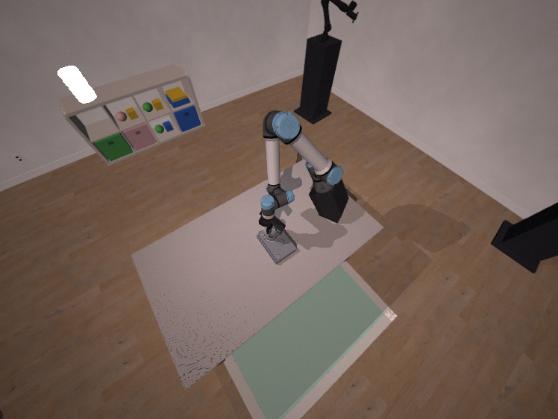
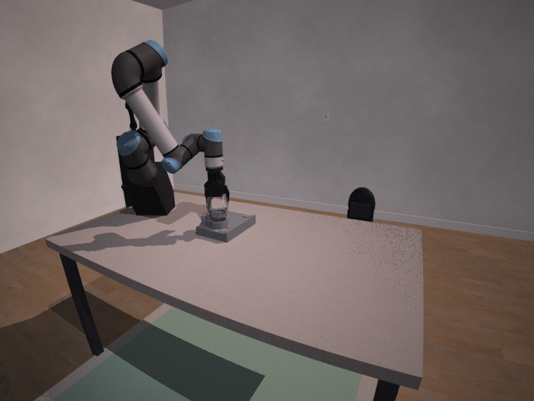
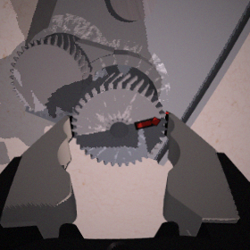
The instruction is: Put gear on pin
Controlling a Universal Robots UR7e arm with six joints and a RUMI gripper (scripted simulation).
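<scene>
Between the fingers of the gripper [image 3: 120, 129], the arrowed gear [image 3: 117, 129] is clamped above the fixture plate [image 2: 235, 228]; its red arrow [image 3: 147, 123] is aimed right, toward the right finger.

gear [image 3: 118, 129] between hand [image 3: 120, 134] fingers | above plate [image 2: 241, 226] | plate on table [image 2: 302, 275]

White arm [image 2: 148, 113], blue joint caps

A shelf unit [image 1: 126, 83] (coloured boxes) by the wall.
</scene>
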